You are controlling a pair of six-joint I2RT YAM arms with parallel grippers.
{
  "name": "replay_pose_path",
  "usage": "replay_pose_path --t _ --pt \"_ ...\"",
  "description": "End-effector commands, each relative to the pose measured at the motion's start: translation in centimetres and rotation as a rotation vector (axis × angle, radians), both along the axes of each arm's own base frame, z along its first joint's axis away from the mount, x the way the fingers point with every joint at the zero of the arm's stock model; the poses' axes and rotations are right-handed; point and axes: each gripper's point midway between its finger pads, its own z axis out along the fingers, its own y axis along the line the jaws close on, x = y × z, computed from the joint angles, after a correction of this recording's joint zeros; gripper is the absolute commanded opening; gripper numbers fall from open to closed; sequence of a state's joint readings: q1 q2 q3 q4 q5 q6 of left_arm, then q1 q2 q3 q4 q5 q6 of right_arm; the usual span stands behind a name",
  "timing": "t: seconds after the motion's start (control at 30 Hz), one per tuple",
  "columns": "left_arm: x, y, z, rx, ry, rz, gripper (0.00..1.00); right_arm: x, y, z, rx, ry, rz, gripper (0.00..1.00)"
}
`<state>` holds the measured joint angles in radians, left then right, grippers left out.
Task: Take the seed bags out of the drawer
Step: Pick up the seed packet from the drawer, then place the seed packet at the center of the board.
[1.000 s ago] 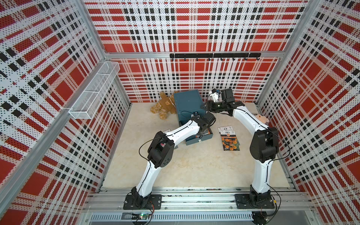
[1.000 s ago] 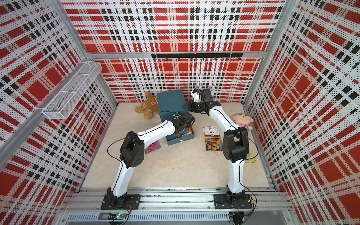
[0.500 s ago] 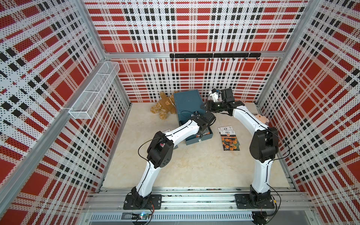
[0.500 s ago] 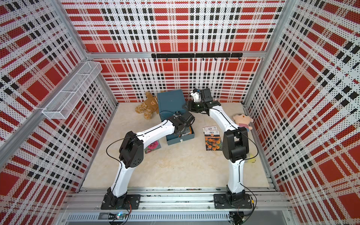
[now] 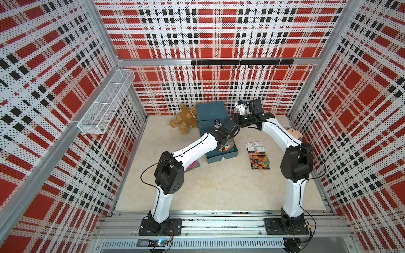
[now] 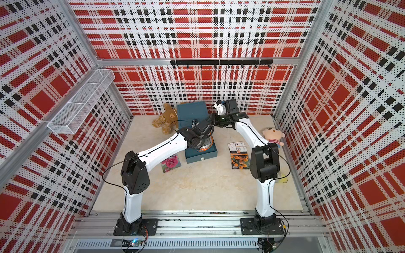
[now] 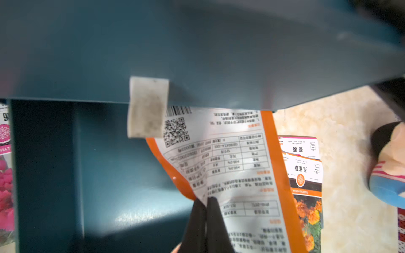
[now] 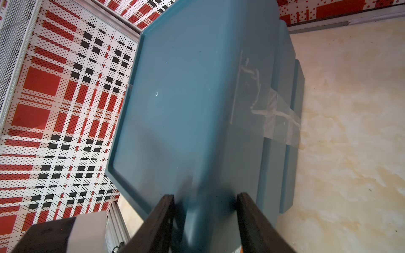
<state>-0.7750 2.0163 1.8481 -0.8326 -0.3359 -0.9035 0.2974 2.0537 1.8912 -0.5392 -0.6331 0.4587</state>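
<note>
While the left arm (image 5: pixel 192 149) stretches low and nearly flat from the near edge of the surface (image 5: pixel 219 186), we find its wrist over the open drawer (image 5: pixel 222 157). We log the left gripper (image 7: pixel 206 200) with its black fingers pinched tight on the orange-edged bag (image 7: pixel 236 166), at its crinkled side border. That bag is glossy, with its white printed back up, and it hangs from the gripper, on its way up out of the drawer, partly tucked under the cabinet (image 5: pixel 210 114) front. We see the right arm (image 5: pixel 278 133) arch up with its elbow high and its forearm reaching to the cabinet's right edge. There the right gripper (image 8: pixel 206 196) has its jaws half spread, clamped across the smooth teal wall. Clear tape (image 8: pixel 276 114) wrinkles on that wall. Two flat marigold bags (image 5: pixel 258 157) overlap on the mottled beige surface right of the drawer. A pink bag (image 6: pixel 171 163) lies to the left, under the left arm.
</note>
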Motion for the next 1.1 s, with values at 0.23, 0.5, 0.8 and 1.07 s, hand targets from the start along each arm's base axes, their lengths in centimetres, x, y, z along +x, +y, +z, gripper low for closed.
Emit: replay_pose_path --t 0.23,0.5,0.8,1.07 --pt "-3.0 -0.3 4.1 -0.068 -0.031 -0.128 0.00 -1.2 0.1 -3.8 -0.050 0.146 0.017 0.52" --pt "-5.6 -0.4 4.9 -0.128 -0.002 -0.211 0.00 -0.5 0.1 -2.2 -0.041 0.121 0.009 0.53" --pt "-8.7 3.0 8.0 -0.175 -0.060 -0.151 0.00 -0.1 -0.6 -0.3 -0.026 0.094 -0.009 0.54" --pt "-10.3 15.1 8.3 -0.225 -0.138 0.187 0.00 0.2 -0.9 1.0 -0.008 0.075 -0.017 0.58"
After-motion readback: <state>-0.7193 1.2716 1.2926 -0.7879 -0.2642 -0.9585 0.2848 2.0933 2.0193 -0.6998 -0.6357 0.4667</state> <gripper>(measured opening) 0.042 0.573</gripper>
